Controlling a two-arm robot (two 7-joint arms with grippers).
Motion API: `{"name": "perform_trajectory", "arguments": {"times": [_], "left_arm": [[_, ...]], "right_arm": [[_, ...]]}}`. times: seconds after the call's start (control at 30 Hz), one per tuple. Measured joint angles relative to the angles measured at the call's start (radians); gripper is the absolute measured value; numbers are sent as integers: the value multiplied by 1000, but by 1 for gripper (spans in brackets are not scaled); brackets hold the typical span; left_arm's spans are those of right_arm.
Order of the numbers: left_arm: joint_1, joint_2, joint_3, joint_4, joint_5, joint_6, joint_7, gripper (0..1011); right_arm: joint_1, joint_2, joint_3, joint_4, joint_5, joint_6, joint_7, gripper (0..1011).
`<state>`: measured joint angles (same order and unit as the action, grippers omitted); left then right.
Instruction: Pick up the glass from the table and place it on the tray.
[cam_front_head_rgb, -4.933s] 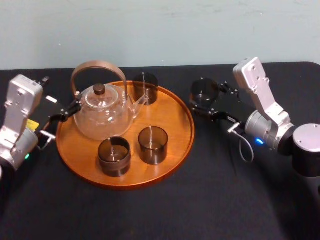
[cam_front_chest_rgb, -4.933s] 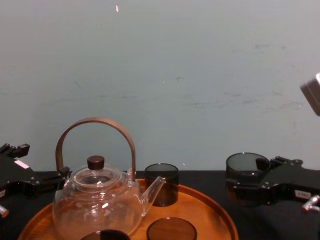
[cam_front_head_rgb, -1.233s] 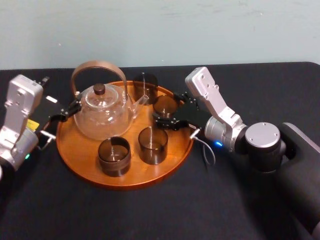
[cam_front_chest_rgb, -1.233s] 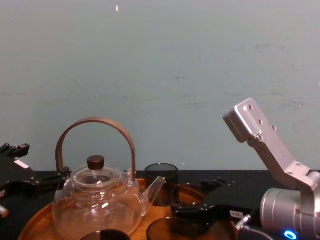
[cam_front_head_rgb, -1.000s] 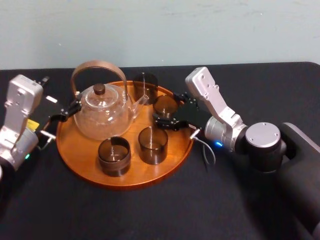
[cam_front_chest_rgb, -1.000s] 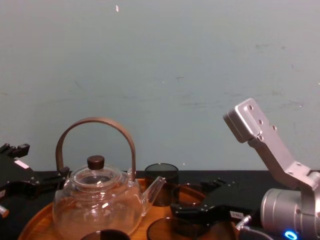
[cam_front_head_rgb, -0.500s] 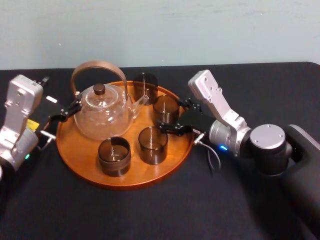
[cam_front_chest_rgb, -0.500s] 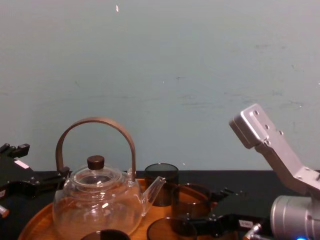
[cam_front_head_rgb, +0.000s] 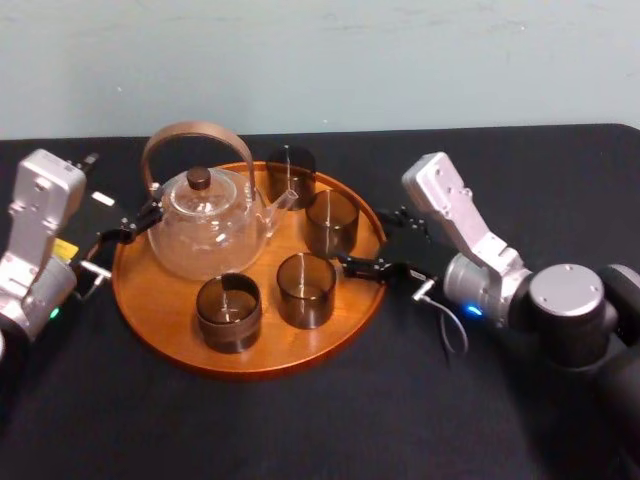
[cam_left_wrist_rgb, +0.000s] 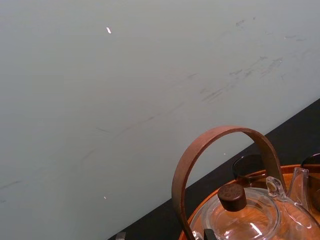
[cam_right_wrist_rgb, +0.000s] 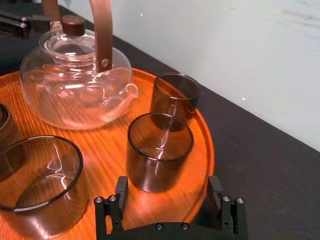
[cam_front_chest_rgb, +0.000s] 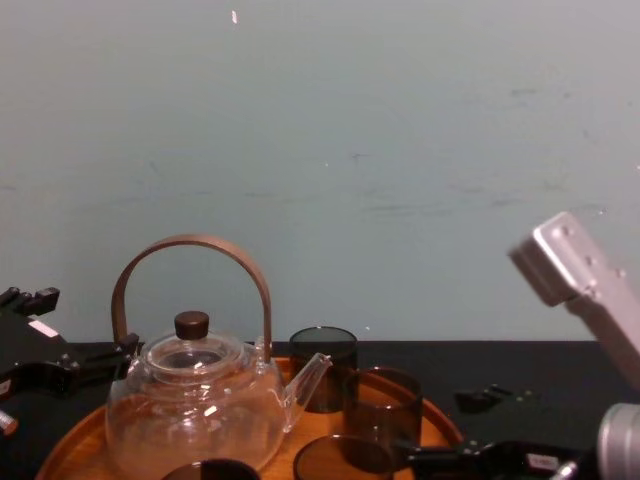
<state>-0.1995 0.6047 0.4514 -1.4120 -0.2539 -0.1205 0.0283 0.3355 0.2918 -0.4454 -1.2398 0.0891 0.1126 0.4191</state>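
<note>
Glass: the dark smoked glass (cam_front_head_rgb: 332, 222) is seen upright on the tray (cam_front_head_rgb: 160, 300), in its right part near the rim; it is touched by neither gripper.
Neighbours of the glass: the rear glass (cam_front_head_rgb: 291, 175) is set just behind it, the teapot (cam_front_head_rgb: 205, 225) is placed to its left with the spout near it, and two front glasses (cam_front_head_rgb: 305, 290) are found closer to the robot.
Right gripper: the right gripper (cam_front_head_rgb: 385, 243) is held low at the tray's right rim, its fingers spread wide and nothing gripped; in the right wrist view the glass (cam_right_wrist_rgb: 160, 150) is framed just ahead of the two fingertips (cam_right_wrist_rgb: 120, 192), apart from both.
Left gripper: the left gripper (cam_front_head_rgb: 128, 225) is parked beside the tray's left rim, near the teapot's handle, with its fingers apart and nothing held.
Table: a black table (cam_front_head_rgb: 300, 430) is seen under the tray and both arms.
</note>
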Motion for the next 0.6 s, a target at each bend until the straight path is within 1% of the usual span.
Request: {"name": "perform_trajectory", "arguments": {"times": [0.17,0.27,0.43,0.53,0.6], "left_arm": [[0,0,0,0,0,0,0,1010],[0,0,0,0,0,0,0,1009],[0,0,0,0,0,0,0,1010],[0,0,0,0,0,0,0,1010],[0,0,0,0,0,0,0,1009]], "right_arm": [[-44,29,31,-66,18,5,-14,1002],[-79,52,63,-114,33,5,-30,1002],[-103,69,99,-145,44,4,-51,1002],[-119,79,133,-161,51,0,-76,1002],[-125,81,147,-168,53,-2,-86,1002]]}}
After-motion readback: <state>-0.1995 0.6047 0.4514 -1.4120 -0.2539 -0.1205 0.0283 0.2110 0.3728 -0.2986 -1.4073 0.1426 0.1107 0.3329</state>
